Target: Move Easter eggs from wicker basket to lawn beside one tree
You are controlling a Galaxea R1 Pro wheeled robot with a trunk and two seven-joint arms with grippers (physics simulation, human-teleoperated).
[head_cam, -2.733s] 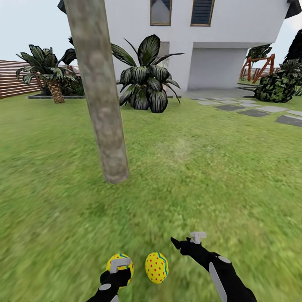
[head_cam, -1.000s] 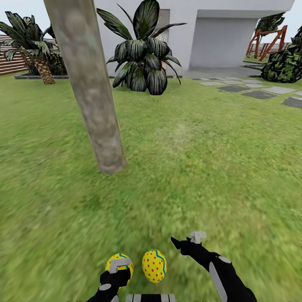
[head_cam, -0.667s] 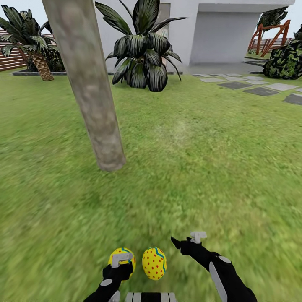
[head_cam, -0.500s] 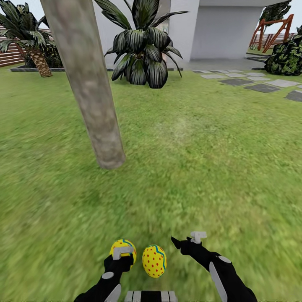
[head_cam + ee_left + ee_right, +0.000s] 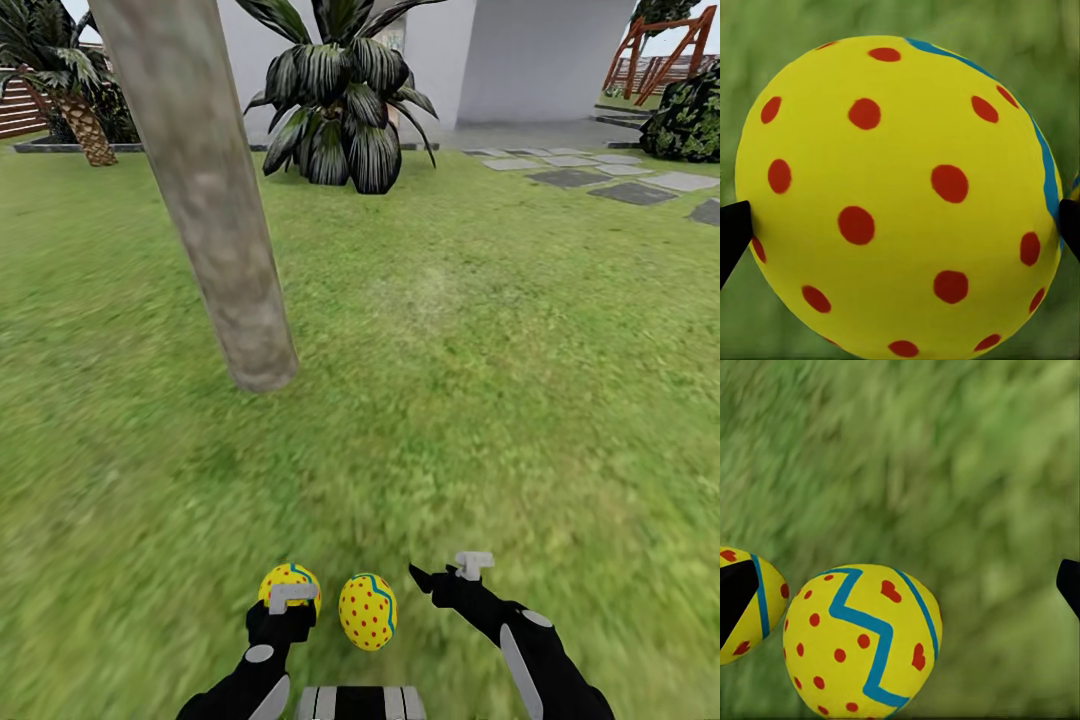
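Note:
Two yellow Easter eggs with red dots and a blue zigzag band sit low in the head view. My left gripper point(image 5: 289, 603) is shut on the left egg point(image 5: 290, 580), which fills the left wrist view point(image 5: 900, 150) between two black fingertips point(image 5: 731, 236). The other egg point(image 5: 367, 612) point(image 5: 862, 641) rests on the lawn point(image 5: 480, 400) beside it. My right gripper point(image 5: 440, 573) hangs open just right of that egg, its fingertips wide apart and touching nothing. The tree point(image 5: 215, 220) rises from the grass ahead and to the left. The wicker basket is out of view.
A low dark broad-leaved plant point(image 5: 340, 95) stands in front of the white house wall point(image 5: 560, 60). Grey stepping stones point(image 5: 620, 185) run along the far right. A small palm point(image 5: 70, 110) and a wooden fence stand at the far left.
The camera has tilted down and drawn closer, so the whole scene has shifted up. My left gripper has risen a little with its egg. The right arm keeps its pose.

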